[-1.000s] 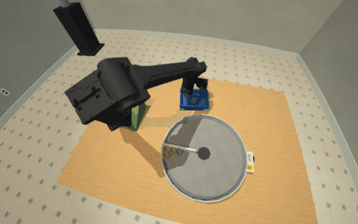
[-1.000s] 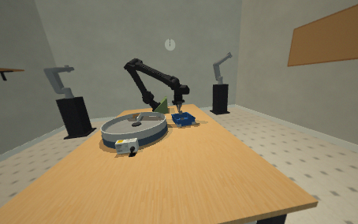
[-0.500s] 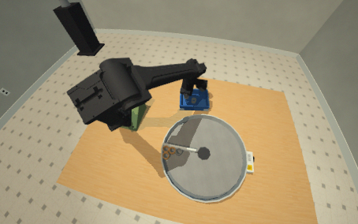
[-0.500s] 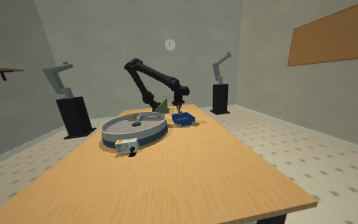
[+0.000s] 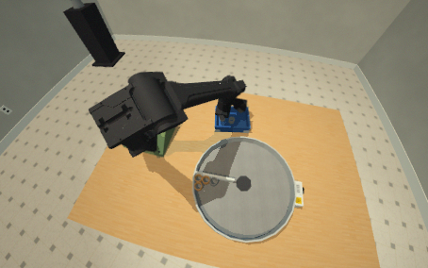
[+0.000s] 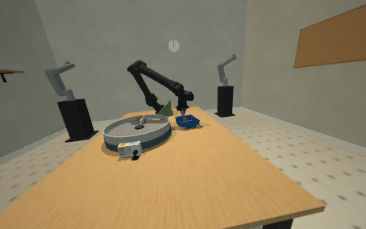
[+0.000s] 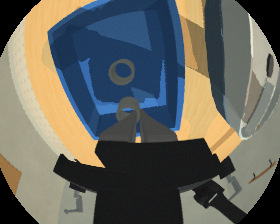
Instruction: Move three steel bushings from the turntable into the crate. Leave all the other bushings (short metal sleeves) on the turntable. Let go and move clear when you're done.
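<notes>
The blue crate (image 5: pixel 236 119) stands on the wooden table just behind the grey turntable (image 5: pixel 242 188). My gripper (image 7: pixel 138 112) hangs over the crate and is shut on a grey steel bushing (image 7: pixel 128 106) held at its fingertips. One steel bushing (image 7: pixel 122 70) lies on the crate floor below. On the turntable's left edge lie several bushings (image 5: pixel 203 181); some are brass-coloured, one looks grey. In the exterior view the gripper (image 6: pixel 182 110) is just above the crate (image 6: pixel 189 119).
A small white control box (image 5: pixel 299 194) with a yellow label sits at the turntable's right side. A green wedge (image 5: pixel 161 142) stands by the arm base. A bar (image 5: pixel 223 178) runs from the turntable's hub to the bushings.
</notes>
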You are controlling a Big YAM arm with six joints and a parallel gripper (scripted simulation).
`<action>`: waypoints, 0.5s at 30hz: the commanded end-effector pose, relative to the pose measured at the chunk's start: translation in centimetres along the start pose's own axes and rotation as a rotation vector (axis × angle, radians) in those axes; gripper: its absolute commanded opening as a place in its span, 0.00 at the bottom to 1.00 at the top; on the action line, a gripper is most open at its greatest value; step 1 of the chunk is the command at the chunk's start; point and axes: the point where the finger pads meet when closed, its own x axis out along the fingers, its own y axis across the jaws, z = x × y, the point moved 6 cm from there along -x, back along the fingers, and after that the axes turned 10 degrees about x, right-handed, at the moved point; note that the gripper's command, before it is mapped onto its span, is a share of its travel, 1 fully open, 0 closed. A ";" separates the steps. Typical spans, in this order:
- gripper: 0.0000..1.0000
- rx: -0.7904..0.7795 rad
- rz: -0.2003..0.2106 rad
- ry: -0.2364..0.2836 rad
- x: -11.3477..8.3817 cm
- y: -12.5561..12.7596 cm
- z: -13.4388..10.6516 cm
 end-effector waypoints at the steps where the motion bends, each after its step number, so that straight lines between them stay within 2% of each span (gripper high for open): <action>1: 0.00 -0.003 0.024 -0.018 -0.1 0.1 0.5; 5: 0.00 0.006 0.025 -0.014 0.4 0.5 1.1; 7: 0.00 -0.019 0.011 -0.013 0.9 0.6 0.0; 10: 0.00 -0.008 0.009 -0.003 1.6 0.1 0.3; 13: 0.00 0.004 0.034 -0.026 0.4 0.5 1.0; 15: 0.00 -0.003 0.033 -0.027 0.4 0.6 0.7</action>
